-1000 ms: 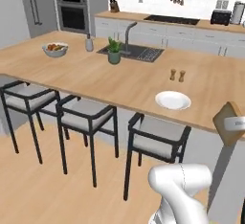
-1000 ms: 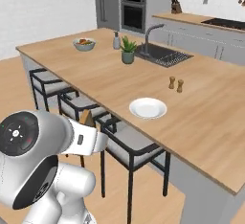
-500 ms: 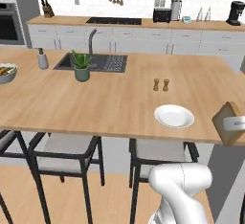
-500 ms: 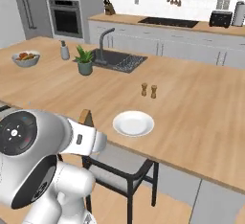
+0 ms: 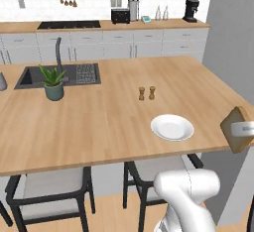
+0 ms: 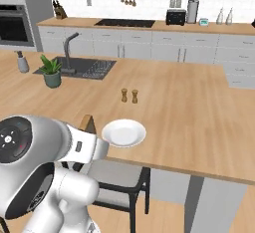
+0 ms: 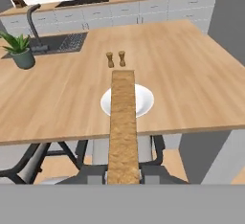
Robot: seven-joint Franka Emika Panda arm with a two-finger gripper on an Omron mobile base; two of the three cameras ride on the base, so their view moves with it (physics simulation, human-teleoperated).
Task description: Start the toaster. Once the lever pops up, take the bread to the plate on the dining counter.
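Note:
My gripper point(image 7: 123, 173) is shut on the bread point(image 7: 123, 122), a light-brown slice seen edge-on as a long strip running up the hand view. The slice is held in the air short of the dining counter's near edge, and its far end overlaps the white plate point(image 7: 143, 101). From the left base camera the bread point(image 5: 237, 128) hangs off the counter's right corner, to the right of the plate point(image 5: 172, 127). The plate point(image 6: 124, 132) lies near the front edge of the wood-topped dining counter point(image 5: 99, 122). The black toaster point(image 5: 120, 15) stands on the far wall counter.
Two small shakers point(image 5: 147, 93) stand behind the plate. A potted plant point(image 5: 52, 82) and the dark sink point(image 5: 59, 75) are at the counter's left. Stools point(image 5: 49, 186) stand under the near edge. A grey wall point(image 5: 233, 37) rises on the right.
The whole picture has shifted as the base moved: the island now lies square ahead and the plate sits nearer the middle. The bread stays in my gripper.

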